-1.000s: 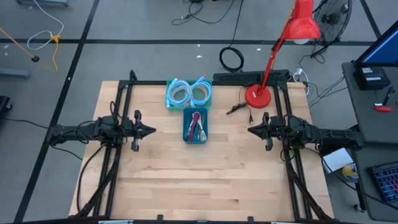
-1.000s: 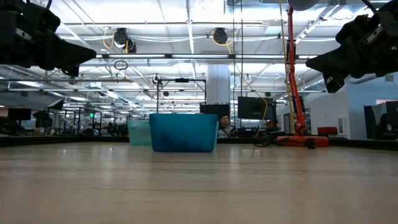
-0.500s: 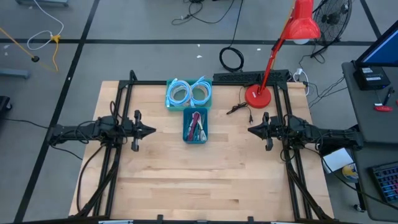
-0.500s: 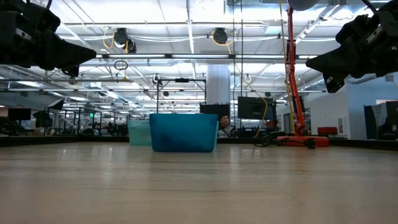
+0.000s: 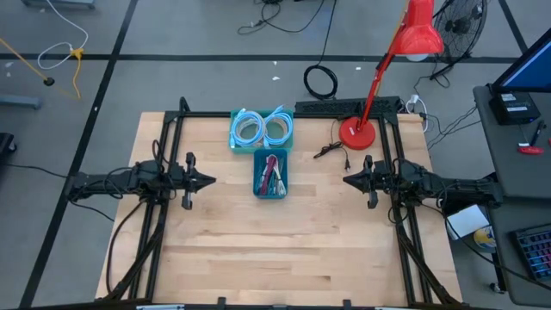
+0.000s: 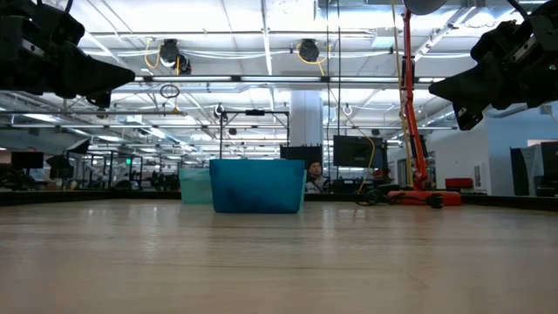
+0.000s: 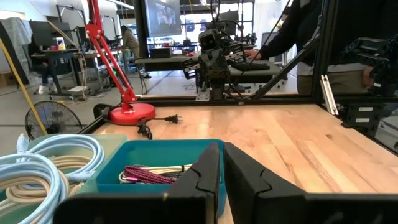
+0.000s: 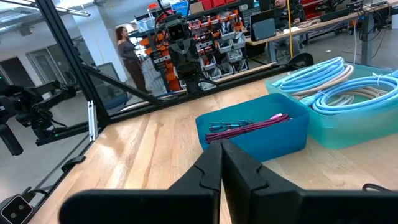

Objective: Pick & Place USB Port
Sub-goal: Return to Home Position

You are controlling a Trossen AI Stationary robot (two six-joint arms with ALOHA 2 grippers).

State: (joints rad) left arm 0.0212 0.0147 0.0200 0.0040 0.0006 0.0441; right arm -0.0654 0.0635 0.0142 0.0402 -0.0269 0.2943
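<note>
A dark blue bin (image 5: 270, 175) stands on the wooden table, mid-width and toward the far side. Red and purple cords (image 5: 272, 171) lie in it, also seen in the left wrist view (image 7: 149, 174) and the right wrist view (image 8: 249, 126). A separate USB port does not show among them. My left gripper (image 5: 213, 181) hangs level to the left of the bin, shut, with nothing between its fingers (image 7: 222, 146). My right gripper (image 5: 345, 180) hangs level to the right of the bin, shut and empty too (image 8: 221, 144). Both point at the bin from well clear of it.
A light blue tray (image 5: 261, 129) of coiled pale cables stands just beyond the bin. A red desk lamp's base (image 5: 356, 132) and a black plug (image 5: 331, 150) are at the far right. Black frame rails (image 5: 164, 207) run along both sides. Bare wood (image 5: 275, 250) fills the near half.
</note>
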